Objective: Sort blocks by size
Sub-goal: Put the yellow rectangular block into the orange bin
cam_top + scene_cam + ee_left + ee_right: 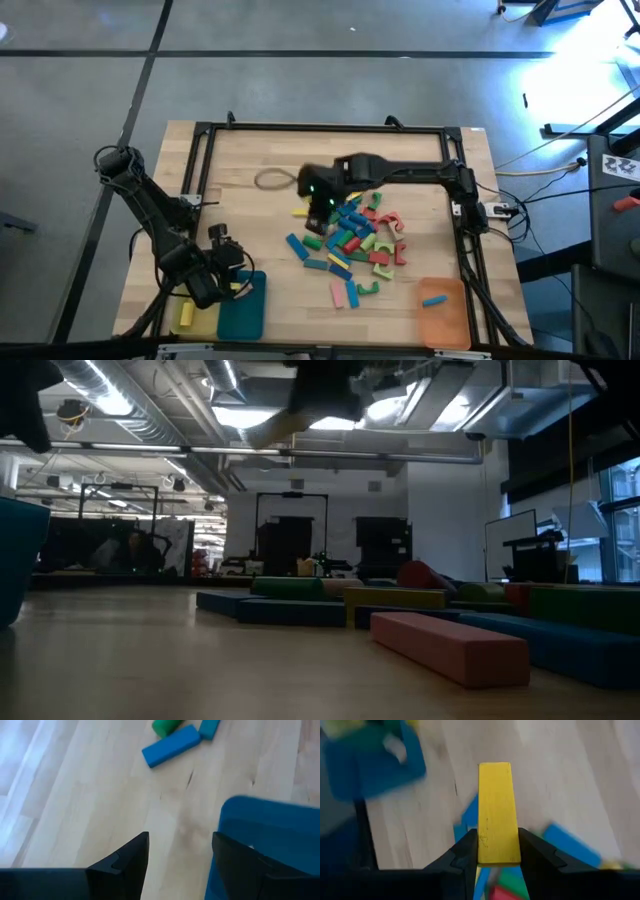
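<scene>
Yellow bar (pixel 495 812) sits clamped between the right gripper's (pixel 495 851) closed-in fingers, lifted above the block pile (pixel 350 245); from overhead it shows just left of the fingers. The left gripper (pixel 180 865) hangs with jaws wide and empty beside the teal tray (pixel 265 845), left of that pile. Blurred blocks lie below on the pale wood table (pixel 260 215). Table-level view alone shows the dim workshop behind.
</scene>
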{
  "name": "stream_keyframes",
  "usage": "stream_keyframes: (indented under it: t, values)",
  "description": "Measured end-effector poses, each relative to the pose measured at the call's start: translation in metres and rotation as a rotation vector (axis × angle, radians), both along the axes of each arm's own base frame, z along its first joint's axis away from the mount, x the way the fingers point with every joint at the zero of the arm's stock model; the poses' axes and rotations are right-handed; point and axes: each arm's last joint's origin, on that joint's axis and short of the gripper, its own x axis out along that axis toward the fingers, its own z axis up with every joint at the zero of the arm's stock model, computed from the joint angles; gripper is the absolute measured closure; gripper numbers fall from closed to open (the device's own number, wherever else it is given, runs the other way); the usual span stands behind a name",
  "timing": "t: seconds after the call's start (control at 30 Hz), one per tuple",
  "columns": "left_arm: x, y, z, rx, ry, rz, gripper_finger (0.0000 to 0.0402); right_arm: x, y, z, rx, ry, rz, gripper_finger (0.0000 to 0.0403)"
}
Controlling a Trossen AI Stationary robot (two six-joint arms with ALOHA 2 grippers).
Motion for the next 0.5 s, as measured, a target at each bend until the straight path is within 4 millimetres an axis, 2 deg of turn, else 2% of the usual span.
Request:
stream_keyframes:
  t: [0.13,0.27,0.5]
  values:
    - [0.008,-0.002,0.002,-0.039,-0.074,0.025,0.0203,-0.015,0.029,-0.004,-0.089,0.128,0.032,0.0281]
    - [0.018,-0.004,0.005,-0.114,-0.143,0.053,0.0203,-0.03,0.06,-0.008,-0.105,0.238,0.076,0.0281]
    - [0.034,-0.006,0.01,-0.197,-0.238,0.065,0.0203,-0.07,0.134,-0.01,-0.201,0.38,0.195,0.0281]
